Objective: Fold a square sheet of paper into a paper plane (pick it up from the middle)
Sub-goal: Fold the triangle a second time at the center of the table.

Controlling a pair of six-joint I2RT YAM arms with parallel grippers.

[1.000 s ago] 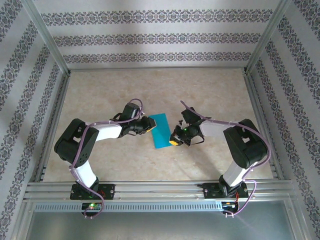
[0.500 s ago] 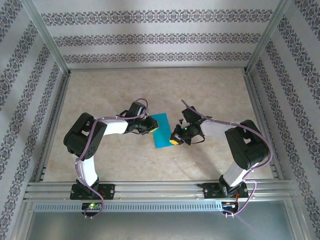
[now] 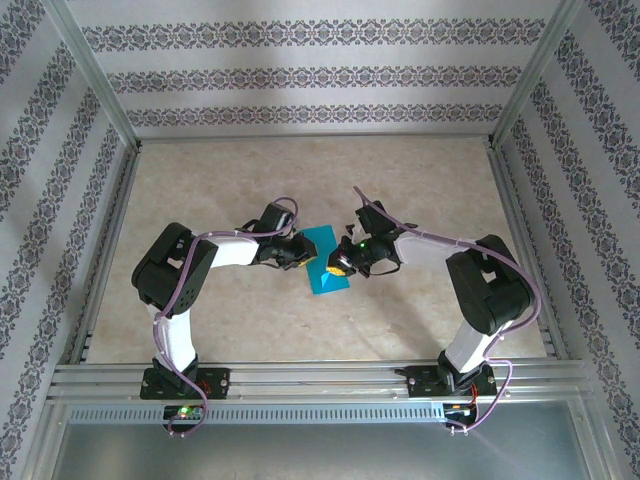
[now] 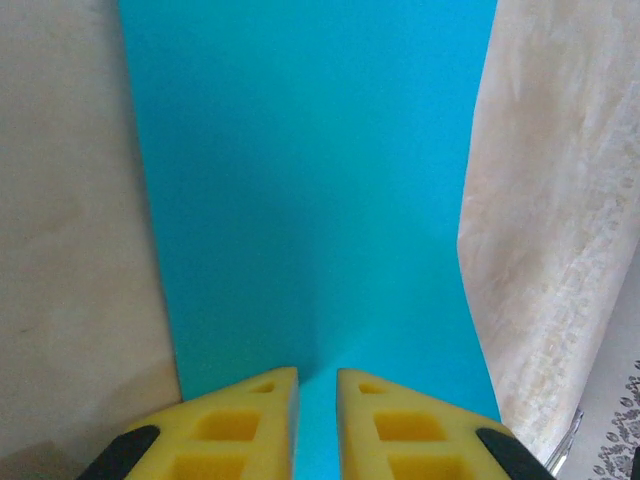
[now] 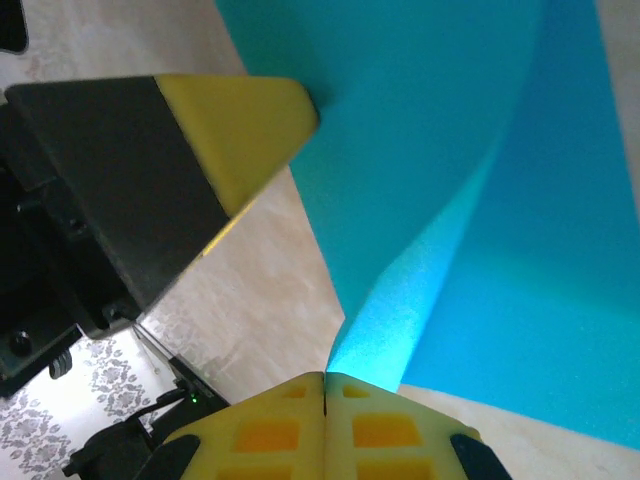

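1. You are working on the square sheet of paper (image 3: 320, 242), which is sitting at the middle of the table (image 3: 300, 180), between the two arms. From above it is showing as a longish teal strip, not a dart, and I cannot tell whether it is already doubled over.
2. In the right wrist view, part of the sheet is rising off the flat part in a soft curve. No sharp crease is showing along that curve.
3. Your right gripper (image 5: 324, 385) is pinching the raised edge. Its fingers are pressing together with the teal running straight into the seam between them.
4. Your left gripper (image 4: 317, 385) is sitting at the sheet's opposite edge. Its fingers (image 4: 250, 420) are standing a narrow slit apart with teal showing in the slit, so I cannot tell whether they are clamping the paper or only straddling it.
5. By my reading, you are somewhere in the early folds. The paper is being handled by both arms and one fold is being bent over, but nothing here is looking like the paper plane yet: no pointed nose, no wings, no centre crease that I can make out.
6. You are probably looking at most of the job ahead: laying this flap down, pressing its crease, then the nose and wing folds.
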